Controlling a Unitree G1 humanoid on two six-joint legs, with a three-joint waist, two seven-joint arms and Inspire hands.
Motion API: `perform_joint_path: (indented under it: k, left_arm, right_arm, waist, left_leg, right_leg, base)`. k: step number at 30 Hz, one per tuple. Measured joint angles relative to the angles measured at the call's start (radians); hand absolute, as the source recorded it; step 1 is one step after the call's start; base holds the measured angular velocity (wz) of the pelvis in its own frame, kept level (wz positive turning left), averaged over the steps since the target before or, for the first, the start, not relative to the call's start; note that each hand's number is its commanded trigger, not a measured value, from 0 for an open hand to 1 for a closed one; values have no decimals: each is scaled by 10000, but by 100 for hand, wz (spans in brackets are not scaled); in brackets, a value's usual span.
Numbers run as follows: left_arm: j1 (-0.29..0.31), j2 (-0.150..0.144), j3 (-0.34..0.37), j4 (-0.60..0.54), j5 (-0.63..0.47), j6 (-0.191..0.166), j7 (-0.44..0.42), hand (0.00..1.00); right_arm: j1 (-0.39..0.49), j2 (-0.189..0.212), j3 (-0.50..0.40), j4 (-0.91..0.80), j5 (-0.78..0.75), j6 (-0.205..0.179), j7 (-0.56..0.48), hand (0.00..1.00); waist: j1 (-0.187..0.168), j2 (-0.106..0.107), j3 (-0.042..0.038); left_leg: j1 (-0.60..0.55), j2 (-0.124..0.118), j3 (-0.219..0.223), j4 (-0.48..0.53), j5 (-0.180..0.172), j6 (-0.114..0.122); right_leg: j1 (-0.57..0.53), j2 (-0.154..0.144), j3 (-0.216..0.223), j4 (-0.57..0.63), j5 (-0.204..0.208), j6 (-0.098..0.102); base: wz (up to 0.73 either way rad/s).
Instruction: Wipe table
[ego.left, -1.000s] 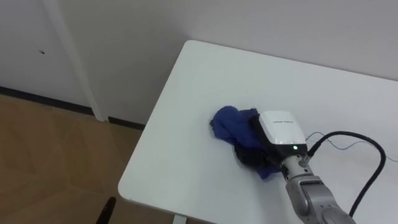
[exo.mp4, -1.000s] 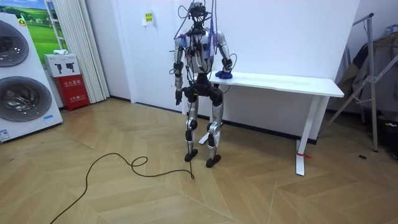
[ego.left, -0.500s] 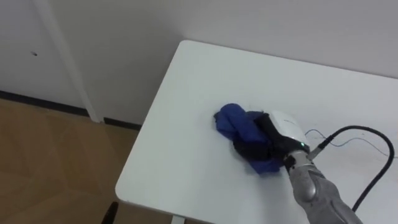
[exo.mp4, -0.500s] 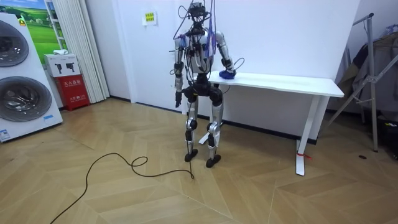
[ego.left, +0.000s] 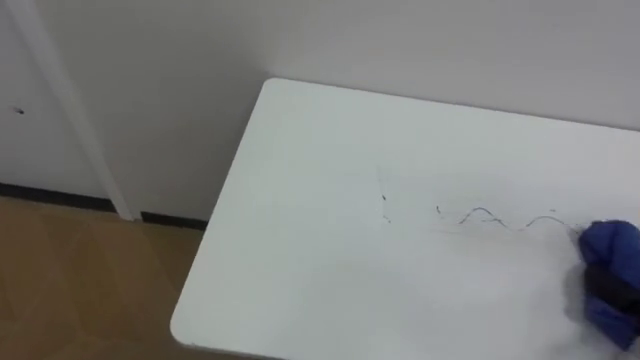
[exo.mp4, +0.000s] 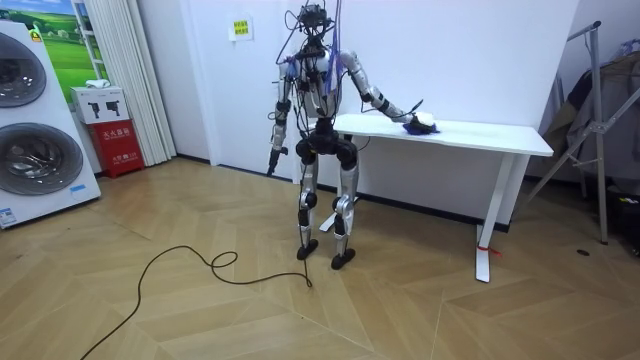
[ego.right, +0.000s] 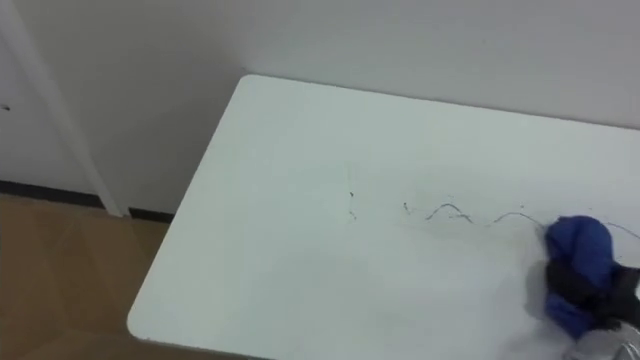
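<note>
White table (ego.left: 300, 260) is showing a thin scribble (ego.left: 482, 214); at its right, the right hand (ego.right: 588, 288) is gripping a blue cloth (ego.right: 578, 243), fingers clamped.

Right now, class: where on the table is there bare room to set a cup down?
Bare from the table's left end to the pen marks. Crowded at the right, where the right hand meets the blue cloth.
</note>
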Motion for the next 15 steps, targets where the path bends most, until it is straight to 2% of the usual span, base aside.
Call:
perform_joint_path:
  k: [4, 7, 9, 10, 11, 12, 13, 14, 15]
  left_arm:
    - [-258, -5, -80, -13, -25, 77, -1, 0]
    - [-675, -7, -407, -7, -27, 101, 15, 0]
    - [-1048, -60, -708, -10, -38, 106, -12, 0]
    - [-1245, -74, -880, -12, -46, 132, -31, 0]
    - [-1345, -73, -1007, -11, -23, 153, -42, 0]
    - [-1531, -78, -1315, 19, -27, 180, -74, 0]
    - [-1674, -93, -1449, 114, -26, 180, -95, 0]
    - [-1996, -151, -1533, 346, -10, 180, -198, 0]
    - [-2229, -231, -1570, 387, -24, 209, -223, 0]
  right_arm:
    - [135, -7, -44, -80, -37, 51, -40, 100]
    - [124, 28, 422, -316, -76, 444, -47, 100]
    - [51, 175, 880, -934, -742, 1067, -12, 100]
    - [-37, 326, 1335, -1473, -1222, 1546, 160, 100]
    - [-75, 489, 1707, -1880, -1499, 1843, 310, 100]
    - [-249, 612, 2632, -2565, -2019, 2192, 694, 100]
    - [-397, 736, 3072, -2872, -2235, 2326, 924, 100]
    - [-731, 970, 3987, -3569, -2768, 2608, 1516, 100]
    - [-1168, 1130, 4947, -4163, -3000, 2679, 2109, 100]
  waist:
    - [-157, -19, -6]
    - [-144, -19, -12]
    - [224, -19, -9]
    - [350, -51, -9]
    - [419, -58, -12]
    - [547, -59, -10]
    - [631, -70, -6]
    - [853, -72, 2]
    - [984, -75, 5]
  left_leg:
    - [2, 3, 172, 44, -9, -22]
    - [36, 4, 214, 57, -10, -29]
    - [20, 55, 469, 34, -10, -53]
    - [-43, 96, 618, 39, 1, -73]
    - [-70, 129, 704, 37, 7, -84]
    - [-76, 179, 863, 34, 8, -113]
    - [-70, 203, 913, 26, 16, -130]
    - [-89, 233, 961, 18, 36, -161]
    - [-139, 250, 939, 31, 51, -186]
  right_leg:
    - [-71, 39, 173, 56, 4, -11]
    - [-112, 36, 205, 171, 6, -14]
    - [-316, 88, 442, 219, 55, -90]
    - [-483, 108, 504, 341, 77, -120]
    - [-573, 123, 508, 389, 94, -148]
    - [-666, 159, 502, 409, 139, -213]
    - [-698, 176, 502, 426, 153, -234]
    - [-830, 195, 460, 552, 165, -258]
    - [-863, 214, 445, 532, 182, -290]
  base:
    - [-14]
    - [-11]
    - [-47]
    - [-50]
    - [-47]
    - [-38]
    - [-41]
    - [-18]
    - [-7]
